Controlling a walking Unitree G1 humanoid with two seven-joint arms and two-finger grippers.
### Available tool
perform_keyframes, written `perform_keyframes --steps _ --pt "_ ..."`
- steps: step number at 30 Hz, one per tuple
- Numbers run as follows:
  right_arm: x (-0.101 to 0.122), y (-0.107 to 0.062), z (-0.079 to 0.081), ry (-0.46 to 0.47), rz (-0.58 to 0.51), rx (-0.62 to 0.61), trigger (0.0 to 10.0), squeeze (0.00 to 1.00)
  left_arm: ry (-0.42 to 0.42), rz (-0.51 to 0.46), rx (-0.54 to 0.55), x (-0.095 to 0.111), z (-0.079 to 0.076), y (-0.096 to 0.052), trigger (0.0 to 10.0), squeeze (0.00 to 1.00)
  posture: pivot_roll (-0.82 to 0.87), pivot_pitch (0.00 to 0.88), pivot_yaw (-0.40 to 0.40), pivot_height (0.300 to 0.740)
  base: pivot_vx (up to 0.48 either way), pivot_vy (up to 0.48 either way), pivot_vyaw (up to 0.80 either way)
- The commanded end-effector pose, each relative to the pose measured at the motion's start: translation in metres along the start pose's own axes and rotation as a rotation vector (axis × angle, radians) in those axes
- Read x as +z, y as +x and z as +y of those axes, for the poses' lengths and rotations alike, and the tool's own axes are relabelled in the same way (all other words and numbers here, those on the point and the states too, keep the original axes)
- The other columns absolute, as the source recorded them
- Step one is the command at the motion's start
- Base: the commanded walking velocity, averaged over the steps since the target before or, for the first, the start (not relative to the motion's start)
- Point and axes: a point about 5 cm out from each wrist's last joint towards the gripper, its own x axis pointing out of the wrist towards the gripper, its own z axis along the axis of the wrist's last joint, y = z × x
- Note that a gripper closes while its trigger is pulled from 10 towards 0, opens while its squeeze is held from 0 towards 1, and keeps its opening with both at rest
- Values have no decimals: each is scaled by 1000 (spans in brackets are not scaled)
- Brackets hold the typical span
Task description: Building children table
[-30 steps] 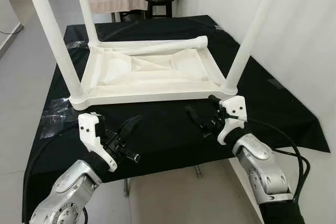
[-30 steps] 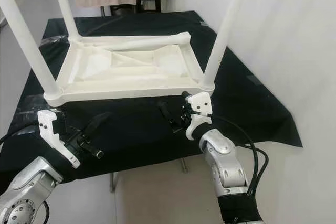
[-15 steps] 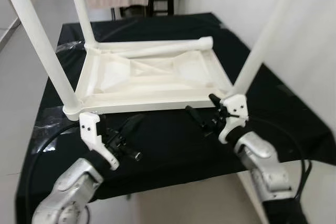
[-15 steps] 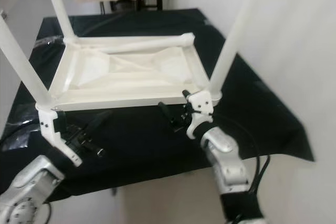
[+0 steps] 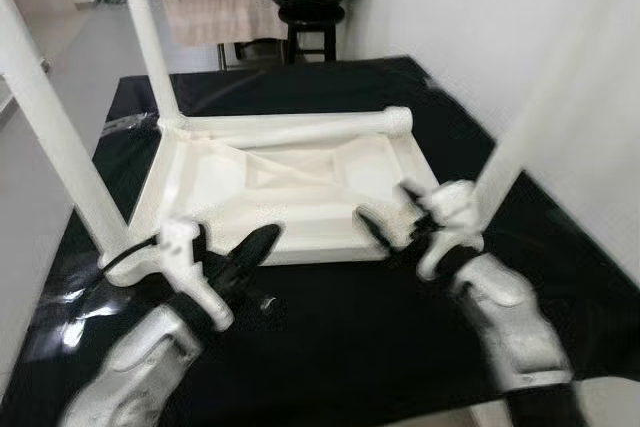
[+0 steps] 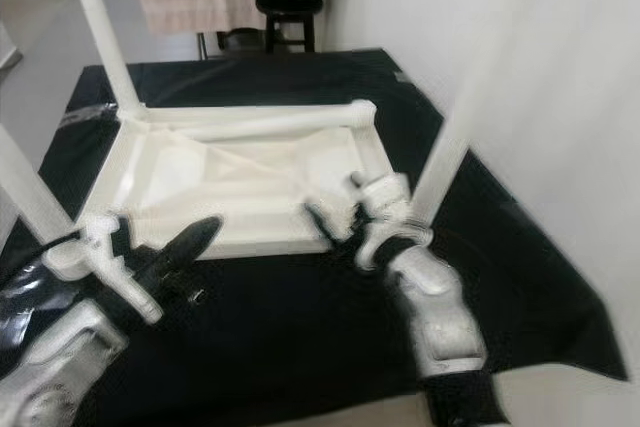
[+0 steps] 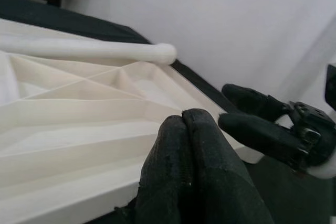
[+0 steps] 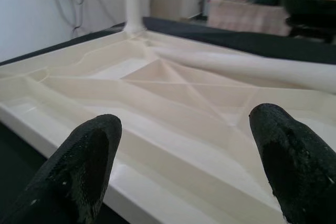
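- On the black cloth covering a work surface: a white table top, flipped underside up, so the leg sockets face upward for assembly.
- At three corners: white legs already standing upright, e.g. the far-left leg and the near-left leg; near-right leg blurred but standing.
- Along the far edge of the top: a fourth leg lying loose on its side, round end toward the far-right corner; probably parked there within reach, not yet fitted.
- Just at the near edge of the table top, left side: left gripper, fingers pressed together, holding nothing, tips pointing over the rim toward the ribbed underside.
- Just at the near edge, right side, beside the near-right leg: right gripper, fingers spread wide apart, empty, aimed across the underside.
- Likely reason for this posture: both arms brought in low over the rim to grip the table top itself; wide-open right side suits grabbing its edge.
- Judged progress: three legs in, one left.
- Behind the work surface: a dark stool with a bowl on it.
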Motion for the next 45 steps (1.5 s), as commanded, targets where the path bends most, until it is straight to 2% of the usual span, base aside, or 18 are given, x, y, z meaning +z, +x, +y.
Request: perform_keyframes --steps 1,6,9,11,13,14,16,19,23,26,31,35,39,40,42,43,44,45 --pt "1 -7 3 -38 11 93 10000 0 23 29 -26 -1 -8 -2 10000 0 19 92 -60 740 0 0 800" --pt "2 -15 6 -77 62 236 10000 0 24 87 -79 -6 -21 -8 10000 0 18 96 -60 740 0 0 800" --pt "0 -25 0 -130 168 346 10000 0 0 141 -142 -12 -36 -17 10000 0 23 103 -63 740 0 0 267" --pt "0 -30 -5 -211 252 401 10000 0 -4 175 -158 -17 -43 -23 10000 0 27 104 -64 740 0 0 0" --pt "1 -29 -10 -298 303 387 10000 0 -6 194 -157 -21 -46 -27 10000 0 29 106 -65 740 0 0 0" --pt "2 -27 -12 -303 319 382 10000 0 -11 202 -154 -23 -47 -29 10000 0 30 108 -66 740 0 0 0" --pt "3 -25 -12 -303 328 380 10000 0 -13 208 -150 -25 -48 -30 10000 0 30 108 -66 740 0 0 0" --pt "4 -16 -16 -300 418 334 10000 0 -22 216 -110 -30 -48 -34 10000 0 41 115 -70 740 0 0 0" --pt "4 -15 -19 -273 473 337 10000 0 -46 196 -82 -30 -47 -35 10000 0 45 116 -71 740 0 0 0" --pt "-1 -28 -25 -251 649 378 10000 0 -68 182 -63 -29 -45 -36 10000 0 46 117 -71 740 0 0 0" --pt "-2 -33 -32 -257 749 368 10000 0 -69 178 -68 -29 -46 -36 10000 0 44 120 -73 740 0 0 0" --pt "-2 -33 -36 -263 781 345 10000 0 -70 173 -70 -29 -46 -36 10000 0 39 119 -74 740 0 0 0" --pt "-1 -23 -40 -264 788 271 9804 0 -85 162 -80 -30 -46 -36 10000 0 35 122 -74 740 0 0 0" --pt "-1 -21 -41 -259 792 252 8863 0 -89 160 -83 -30 -46 -36 10000 0 35 122 -74 740 0 0 0" --pt "-1 -21 -41 -259 792 252 8863 0 -89 160 -83 -30 -46 -36 10000 0 35 122 -74 740 0 0 0" --pt "-1 -18 -40 -258 801 241 7529 0 -93 158 -86 -30 -47 -35 10000 0 32 123 -76 740 0 0 0" --pt "-2 -15 -38 -252 810 234 2902 0 -98 156 -89 -30 -47 -35 10000 0 27 121 -81 740 0 0 0" --pt "-3 -13 -35 -243 819 235 0 0 -102 154 -91 -30 -47 -35 10000 0 18 119 -86 740 0 0 0"
